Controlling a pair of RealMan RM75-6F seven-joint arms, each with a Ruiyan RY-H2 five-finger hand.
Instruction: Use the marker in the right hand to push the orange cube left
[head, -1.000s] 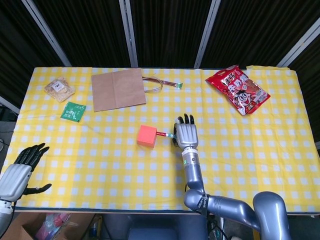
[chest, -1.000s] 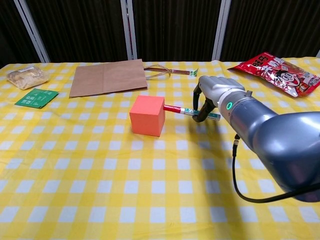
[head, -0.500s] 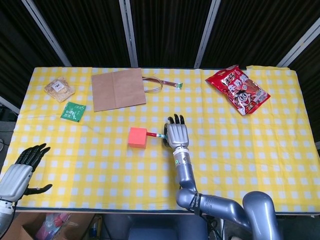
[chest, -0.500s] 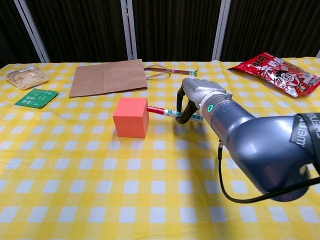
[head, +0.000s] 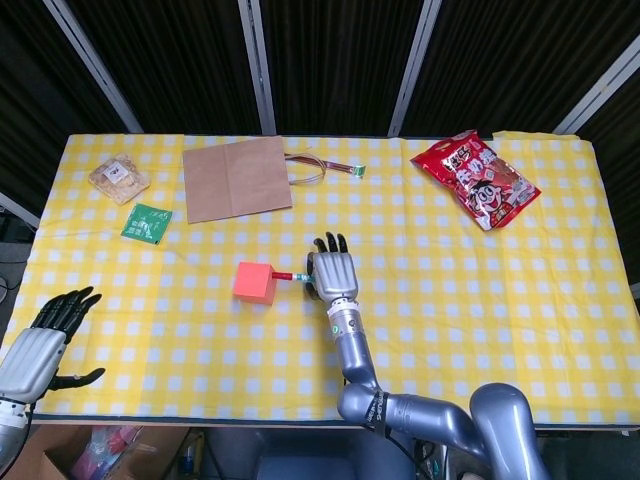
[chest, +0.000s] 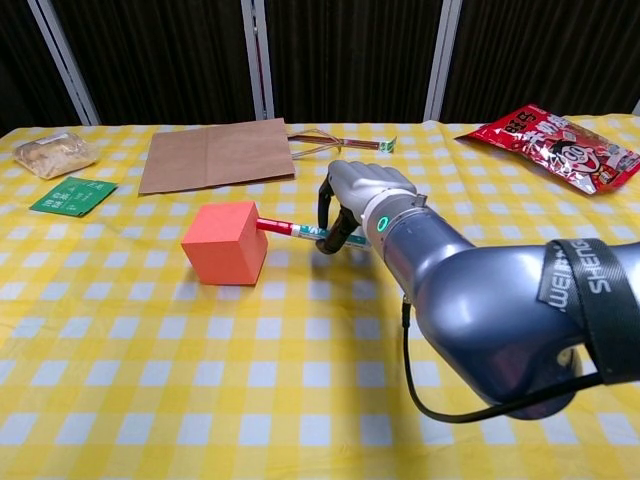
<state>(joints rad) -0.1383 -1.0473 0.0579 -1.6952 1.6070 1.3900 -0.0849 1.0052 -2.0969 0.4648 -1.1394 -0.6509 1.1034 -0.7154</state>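
The orange cube (head: 255, 282) (chest: 226, 243) sits on the yellow checked cloth, left of centre. My right hand (head: 333, 273) (chest: 352, 203) is just right of it and grips a marker (head: 291, 276) (chest: 295, 230) with a red front part. The marker lies level and points left, its tip touching the cube's right face. My left hand (head: 45, 335) hangs at the table's near left corner with its fingers apart, holding nothing; only the head view shows it.
A flat brown paper bag (head: 235, 177) (chest: 217, 153) lies behind the cube. A green packet (head: 147, 222) (chest: 72, 195) and a wrapped snack (head: 118, 178) (chest: 54, 153) sit at the far left. A red snack bag (head: 475, 178) (chest: 553, 133) lies at the far right.
My right hand has moved left with the marker, and the orange cube has slid left ahead of its tip. The left hand has stayed put.
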